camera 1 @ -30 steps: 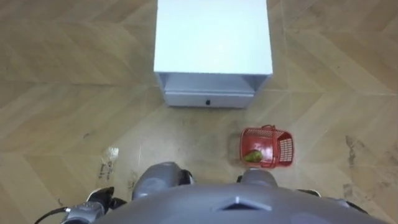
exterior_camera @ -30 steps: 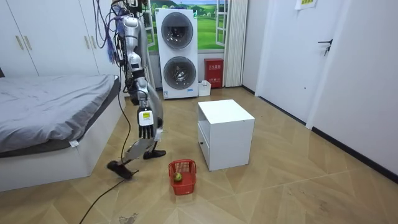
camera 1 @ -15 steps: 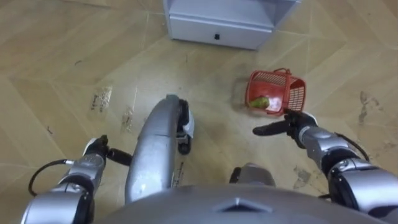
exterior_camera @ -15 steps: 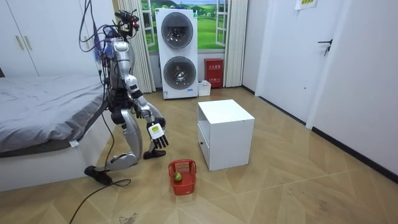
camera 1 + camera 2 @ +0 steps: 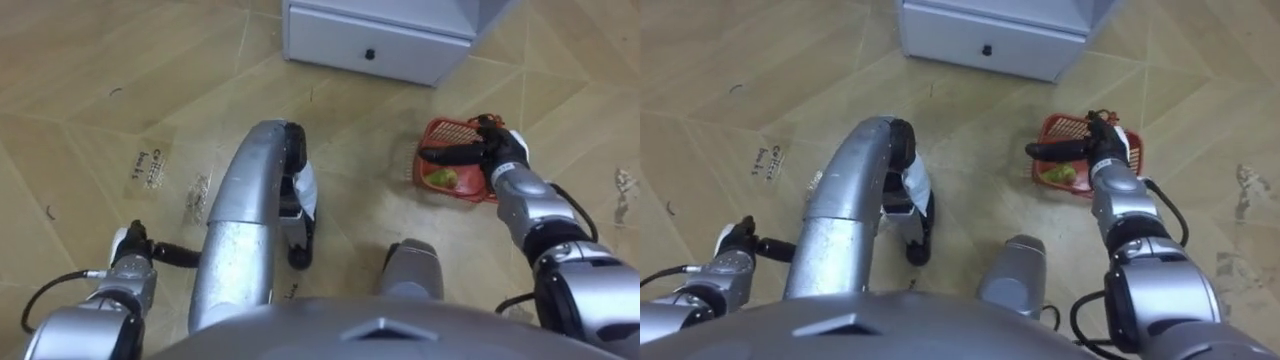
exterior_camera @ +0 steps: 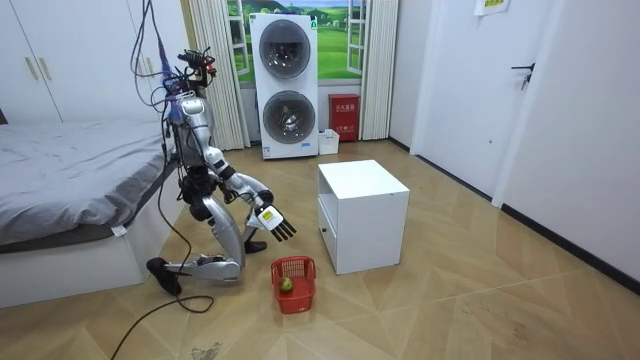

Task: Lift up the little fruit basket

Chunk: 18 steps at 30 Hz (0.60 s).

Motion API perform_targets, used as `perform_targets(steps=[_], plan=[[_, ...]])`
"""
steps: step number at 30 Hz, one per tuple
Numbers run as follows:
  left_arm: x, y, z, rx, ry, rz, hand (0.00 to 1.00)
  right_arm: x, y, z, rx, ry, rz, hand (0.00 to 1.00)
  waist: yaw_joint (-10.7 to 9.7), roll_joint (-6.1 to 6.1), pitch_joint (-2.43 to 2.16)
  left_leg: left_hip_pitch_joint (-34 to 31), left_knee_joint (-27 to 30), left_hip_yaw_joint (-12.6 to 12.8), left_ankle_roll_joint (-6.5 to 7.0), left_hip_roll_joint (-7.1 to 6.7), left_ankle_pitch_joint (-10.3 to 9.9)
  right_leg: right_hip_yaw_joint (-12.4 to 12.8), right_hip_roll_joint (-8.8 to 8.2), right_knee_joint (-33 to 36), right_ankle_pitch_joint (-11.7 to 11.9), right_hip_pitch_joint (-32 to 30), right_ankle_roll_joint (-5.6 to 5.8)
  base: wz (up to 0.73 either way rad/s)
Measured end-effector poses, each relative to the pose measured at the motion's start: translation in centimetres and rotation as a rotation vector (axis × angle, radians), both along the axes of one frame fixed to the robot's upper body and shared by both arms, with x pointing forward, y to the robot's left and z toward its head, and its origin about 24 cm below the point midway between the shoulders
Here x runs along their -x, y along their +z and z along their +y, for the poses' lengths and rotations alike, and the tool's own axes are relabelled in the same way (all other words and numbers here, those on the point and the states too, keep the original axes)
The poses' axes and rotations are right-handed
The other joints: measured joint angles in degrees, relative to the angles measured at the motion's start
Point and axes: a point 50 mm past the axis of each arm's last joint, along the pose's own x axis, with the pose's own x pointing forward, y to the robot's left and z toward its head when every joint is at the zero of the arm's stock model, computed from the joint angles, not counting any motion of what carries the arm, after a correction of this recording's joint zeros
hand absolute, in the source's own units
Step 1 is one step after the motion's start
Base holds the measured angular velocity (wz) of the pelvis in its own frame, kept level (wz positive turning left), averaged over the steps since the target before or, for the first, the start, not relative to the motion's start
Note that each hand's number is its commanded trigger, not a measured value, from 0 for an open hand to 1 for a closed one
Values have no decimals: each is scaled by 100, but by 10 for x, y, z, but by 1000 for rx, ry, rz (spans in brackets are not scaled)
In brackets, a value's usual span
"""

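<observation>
The red plastic fruit basket [image 5: 462, 190] [image 5: 1118, 148] [image 6: 293, 270] stands on the wood floor in front of the white cabinet, with a green fruit [image 5: 447, 179] [image 5: 1060, 174] inside. My right hand [image 5: 478, 153] [image 5: 1080, 150] reaches across its rim, open, thumb pointing left. In the room view the right hand [image 6: 274, 224] hovers above the basket, apart from it, with fingers spread. I kneel on the floor between the bed and the cabinet. My left hand [image 5: 133, 256] [image 5: 738, 243] hangs low at my left side, relaxed and holding nothing.
The white cabinet [image 5: 380, 45] [image 6: 362, 215] with a closed drawer stands just beyond the basket. A bed [image 6: 80, 190] is behind me. A stacked washer and dryer [image 6: 285, 85] and a small red box [image 6: 343, 117] are at the far wall.
I have sunk from a bend to a kneel, so the eye views have dropped closer to the floor. My right hand has reached forward over the basket.
</observation>
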Motion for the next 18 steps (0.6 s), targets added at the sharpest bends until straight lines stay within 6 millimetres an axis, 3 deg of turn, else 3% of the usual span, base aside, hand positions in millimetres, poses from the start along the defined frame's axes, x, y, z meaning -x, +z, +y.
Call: perform_targets(steps=[3, 9, 14, 16, 17, 18], plan=[[15, -2, 2, -25, 7, 12, 0, 1, 2, -2, 38, -22, -19, 0, -29, -104, -32, 11, 15, 0, -89, -19, 21, -41, -95, 88, -18, 31, -18, 5], [46, -7, 3, -34, 19, 84, 0, -8, 18, -15, 121, -94, -98, 0, -130, -200, -45, 42, 158, -27, -236, -67, 9, -71, -55, 284, -128, 227, -135, 11], [52, -8, 2, -34, 0, 102, 0, -11, 24, -20, 166, -126, -131, 0, -134, -188, -39, -17, 348, -25, -387, -71, -56, -44, -16, 522, -248, 334, -230, 5], [53, -8, 2, -34, -5, 107, 0, -12, 26, -21, 177, -135, -143, 0, -136, -177, -37, -56, 509, -25, -520, -75, -121, -18, -14, 702, -397, 435, -286, -2], [53, -9, -1, -29, -7, 107, 0, -13, 27, -23, 183, -136, -147, 0, -135, -122, -9, -88, 552, -66, -548, -56, -134, -15, 27, 748, -403, 405, -294, -12], [52, -11, -7, -12, -27, 108, 0, -15, 29, -26, 196, -134, -152, 0, -123, -27, -14, -121, 540, -106, -619, -47, -110, 33, 82, 765, -417, 367, -299, -14]])
